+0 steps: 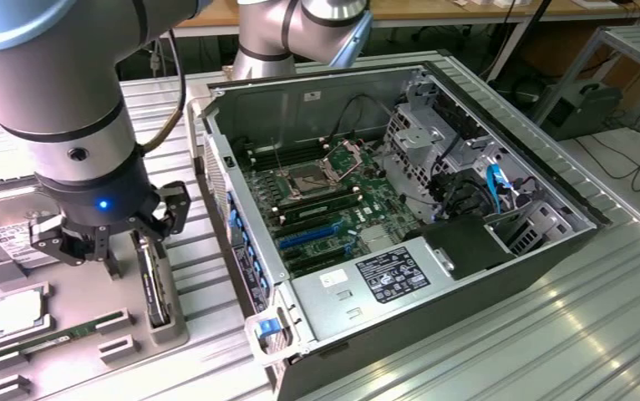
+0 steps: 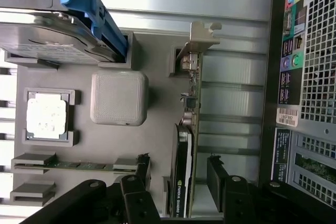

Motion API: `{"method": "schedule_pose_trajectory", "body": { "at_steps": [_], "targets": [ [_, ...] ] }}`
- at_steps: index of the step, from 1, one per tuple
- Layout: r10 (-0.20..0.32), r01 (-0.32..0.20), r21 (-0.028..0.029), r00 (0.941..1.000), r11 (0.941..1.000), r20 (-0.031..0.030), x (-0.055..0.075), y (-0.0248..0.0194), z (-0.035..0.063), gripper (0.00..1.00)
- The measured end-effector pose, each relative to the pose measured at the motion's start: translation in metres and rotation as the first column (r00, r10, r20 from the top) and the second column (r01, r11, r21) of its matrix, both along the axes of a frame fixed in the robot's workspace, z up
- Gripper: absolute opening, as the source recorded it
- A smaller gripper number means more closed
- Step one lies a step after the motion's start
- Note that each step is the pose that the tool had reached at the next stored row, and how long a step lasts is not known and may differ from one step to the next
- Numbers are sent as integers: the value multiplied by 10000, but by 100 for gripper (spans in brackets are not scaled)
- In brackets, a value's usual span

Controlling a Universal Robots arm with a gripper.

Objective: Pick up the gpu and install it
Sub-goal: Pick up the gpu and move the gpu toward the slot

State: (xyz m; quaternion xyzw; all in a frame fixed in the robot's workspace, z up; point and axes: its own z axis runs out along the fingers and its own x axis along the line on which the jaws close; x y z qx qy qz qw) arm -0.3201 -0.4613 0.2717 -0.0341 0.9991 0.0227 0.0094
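Nearest the wrist camera, the black jaws stood wide open and held nothing, one on each side of the gpu (image 2: 190,103), a thin flat card with a black face and a silver end bracket. Neither plainly touched it. The card stood on edge in a slot of the grey moulded tray (image 2: 157,103), along the tray's edge closest to the open black computer case (image 1: 286,109). By my reading the pick-up was only lined up: no grip taken, with the lift and the whole install left to do. The exterior view took in the case's green motherboard (image 1: 332,192) with its blue expansion slots (image 1: 303,238), and the tray resting on the ribbed metal surface (image 1: 520,334). The wrist view gave the gaps between jaws and card, plus the slim green memory stick (image 2: 79,165) in its own holders on the tray.
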Motion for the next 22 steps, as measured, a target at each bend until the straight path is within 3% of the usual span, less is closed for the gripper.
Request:
{"method": "schedule_pose_trajectory", "body": {
  "at_steps": [9, 14, 22],
  "targets": [
    [1, -1, 1, 10000, 10000, 0, -1, -1, -94, 56],
    [-32, 32, 1, 10000, 10000, 0, -2, -23, -181, 56],
    [-316, 316, 0, 9995, 9995, -1, 7, -24, -296, 56]
  ]
}}
